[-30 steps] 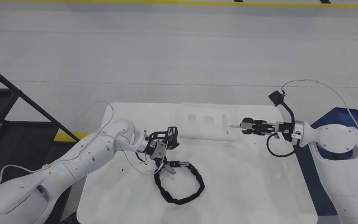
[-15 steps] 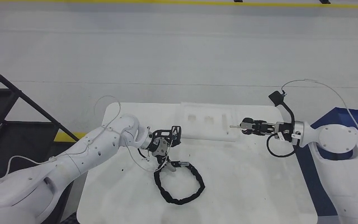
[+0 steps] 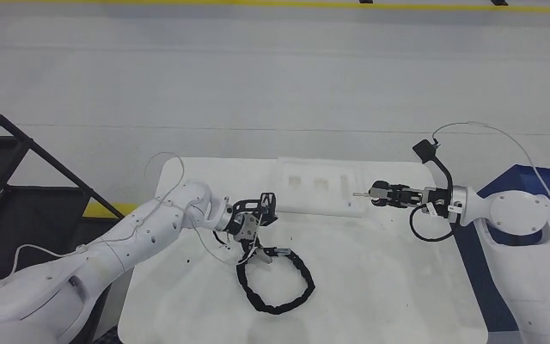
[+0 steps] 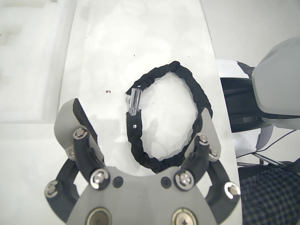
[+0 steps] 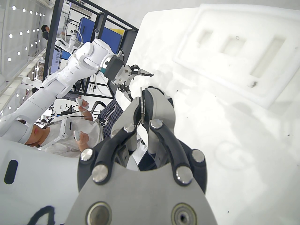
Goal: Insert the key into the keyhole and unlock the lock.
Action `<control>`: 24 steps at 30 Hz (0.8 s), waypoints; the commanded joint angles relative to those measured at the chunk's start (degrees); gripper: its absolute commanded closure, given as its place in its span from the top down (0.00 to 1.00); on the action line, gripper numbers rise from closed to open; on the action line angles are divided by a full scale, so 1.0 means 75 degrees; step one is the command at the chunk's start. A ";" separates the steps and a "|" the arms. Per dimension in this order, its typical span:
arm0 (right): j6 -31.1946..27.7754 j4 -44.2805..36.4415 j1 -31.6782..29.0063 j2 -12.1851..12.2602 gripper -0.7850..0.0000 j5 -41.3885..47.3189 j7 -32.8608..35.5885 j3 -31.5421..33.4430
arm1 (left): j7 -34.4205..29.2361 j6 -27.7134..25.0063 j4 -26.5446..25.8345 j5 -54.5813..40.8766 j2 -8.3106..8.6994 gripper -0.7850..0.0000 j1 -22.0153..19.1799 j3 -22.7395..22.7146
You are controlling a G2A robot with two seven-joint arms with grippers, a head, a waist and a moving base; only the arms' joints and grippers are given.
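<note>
Bright, flat overhead light. White table [image 4: 164,24] almost washed out around the chain lock [image 4: 199,91]. Faint soft shadow just inside the chain lock's loop, nothing hard-edged. Small glare streak on its metal cylinder [image 4: 135,101]. Wrist views are fisheye: table edge beside the chain lock bows. Ceiling lamps [image 5: 14,8] far behind the chain lock show as small bright dots.

On the table [image 3: 387,275], the chain lock [image 3: 309,277] lay at about seven o'clock from the centre, with the foam tray [image 3: 318,185] along the far edge at twelve. The left gripper [image 3: 259,225] hung just at the chain lock's eleven o'clock. The right gripper [image 3: 375,194], holding the key [image 3: 361,194], sat well apart at two o'clock, over the tray's three o'clock end.
</note>
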 commanded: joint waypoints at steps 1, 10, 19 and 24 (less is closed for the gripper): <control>0.0000 0.0000 0.0000 0.0000 0.00 0.0000 0.0000 0.0000 | 0.0779 0.0006 -0.0043 0.0809 0.0010 1.00 0.0106 -0.0115; 0.0000 0.0000 0.0000 0.0000 0.00 0.0000 0.0000 0.0000 | 0.4276 0.0565 0.0355 0.4321 0.0147 1.00 0.0933 -0.0432; 0.0000 0.0000 0.0000 0.0000 0.00 0.0000 0.0000 0.0000 | 0.5941 0.1576 0.0861 0.6022 -0.0121 1.00 0.1308 -0.0235; 0.0000 0.0000 0.0000 0.0000 0.00 0.0000 0.0000 0.0000 | 0.5803 0.1854 0.1100 0.6163 -0.0386 1.00 0.1386 -0.0178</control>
